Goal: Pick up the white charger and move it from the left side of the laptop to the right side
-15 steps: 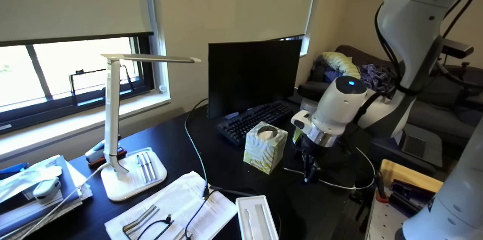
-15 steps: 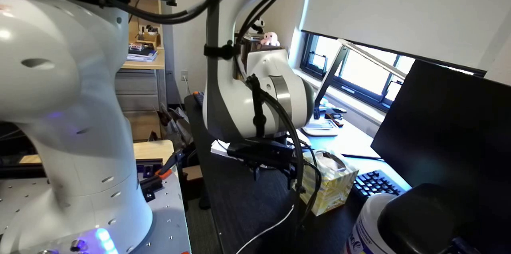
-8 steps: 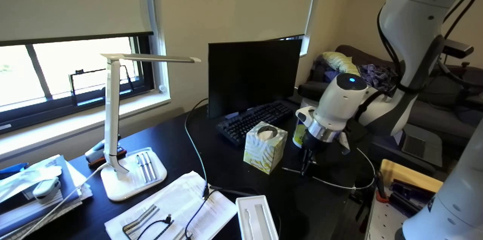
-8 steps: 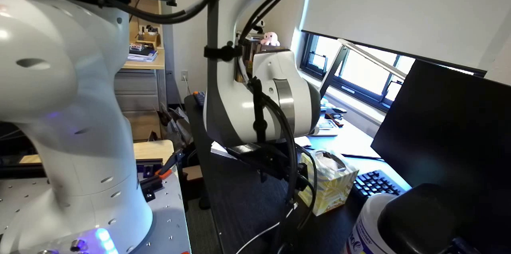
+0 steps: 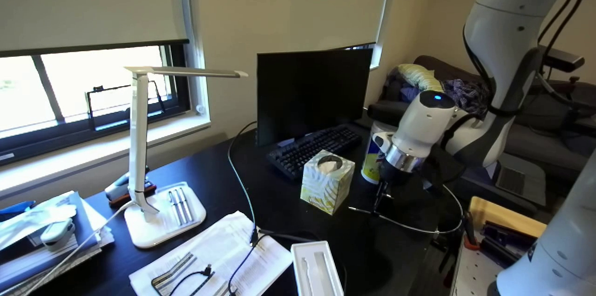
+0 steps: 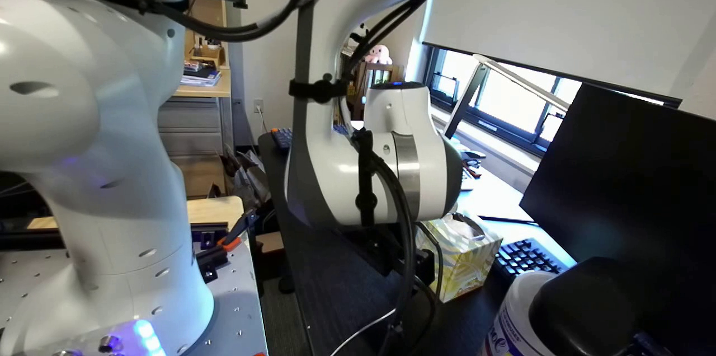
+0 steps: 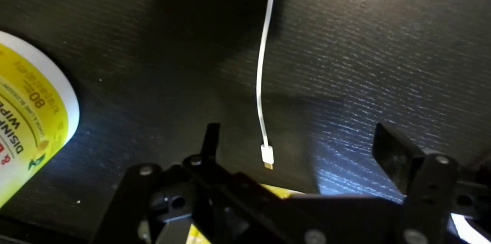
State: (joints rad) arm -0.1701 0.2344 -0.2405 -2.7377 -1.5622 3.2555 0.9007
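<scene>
White charger cable (image 7: 259, 83) lies on the dark desk (image 7: 383, 63) right by the claw (image 7: 296, 132), its gold-tipped plug end (image 7: 267, 154) showing between the fingers (image 7: 397, 157) in the wrist view, nearer the one at that view's left. They are spread wide, and the claw has hold of nothing; whether they touch the desk or stop above it, I can't tell. From the plug end the cable runs out ahead of the claw, and in an exterior view its outer stretch (image 5: 437, 232) sweeps past the claw into a wide curve. Close beside the claw are the tissue box (image 5: 321, 189) (pale, swirled with yellow) and a wipes tub (image 7: 34, 102). Past the box from the claw come the black keyboard (image 5: 316, 147) and then the dark screen (image 5: 316, 93). Well apart from the claw stands the white desk lamp (image 5: 138, 133).
</scene>
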